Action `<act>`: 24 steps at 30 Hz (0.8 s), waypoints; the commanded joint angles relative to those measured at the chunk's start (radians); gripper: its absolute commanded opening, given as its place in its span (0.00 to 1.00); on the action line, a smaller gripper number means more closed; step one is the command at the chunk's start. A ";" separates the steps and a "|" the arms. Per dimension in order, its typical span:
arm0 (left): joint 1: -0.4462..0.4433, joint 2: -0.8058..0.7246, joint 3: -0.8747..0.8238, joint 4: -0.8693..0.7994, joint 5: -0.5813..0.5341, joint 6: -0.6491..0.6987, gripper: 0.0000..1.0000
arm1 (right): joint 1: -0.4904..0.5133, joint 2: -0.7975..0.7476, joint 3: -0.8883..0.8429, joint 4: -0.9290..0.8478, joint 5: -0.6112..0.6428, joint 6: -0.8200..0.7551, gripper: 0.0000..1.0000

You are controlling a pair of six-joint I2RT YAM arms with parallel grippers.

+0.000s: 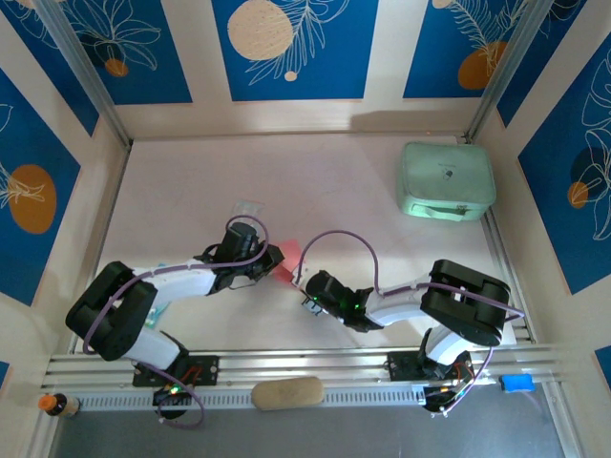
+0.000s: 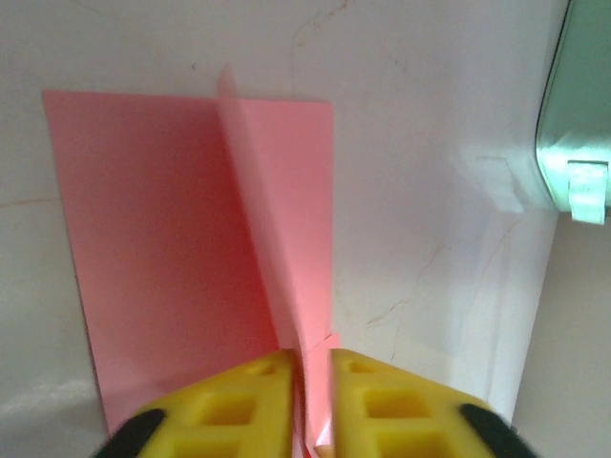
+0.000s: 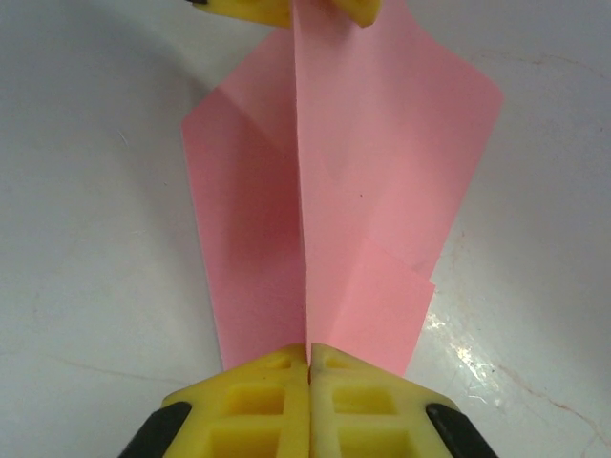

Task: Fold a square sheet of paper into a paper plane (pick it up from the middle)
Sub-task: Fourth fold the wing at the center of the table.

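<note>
This is a robotics lab cell, a built booth and not a lived-in room. A pale counter (image 1: 325, 181) is boxed in by walls hung with blue panels (image 1: 296, 48) printed with leaves and orange discs. Aluminium rails (image 1: 305, 361) along the near edge carry two cabled arms (image 1: 143, 305), and metal posts (image 1: 86, 76) stand in the back corners.

Paper (image 3: 363, 191) lies between left gripper (image 2: 311, 374) and right gripper (image 3: 309, 359) (case (image 1: 446, 181) seemingly behind).

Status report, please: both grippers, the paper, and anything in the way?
Right gripper shut on the paper, on its raised middle fold. Left gripper slightly open around the same fold, far end. Green case well away, nothing in the way.
</note>
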 commanded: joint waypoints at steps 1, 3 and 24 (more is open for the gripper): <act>-0.004 -0.042 0.014 -0.040 -0.021 0.000 0.26 | -0.013 -0.021 0.019 -0.002 -0.034 0.038 0.04; -0.005 -0.075 0.009 -0.068 -0.050 0.010 0.32 | -0.022 -0.023 0.016 -0.001 -0.059 0.059 0.03; -0.004 -0.067 0.035 -0.111 -0.052 0.027 0.55 | -0.109 -0.058 -0.012 0.016 -0.255 0.168 0.02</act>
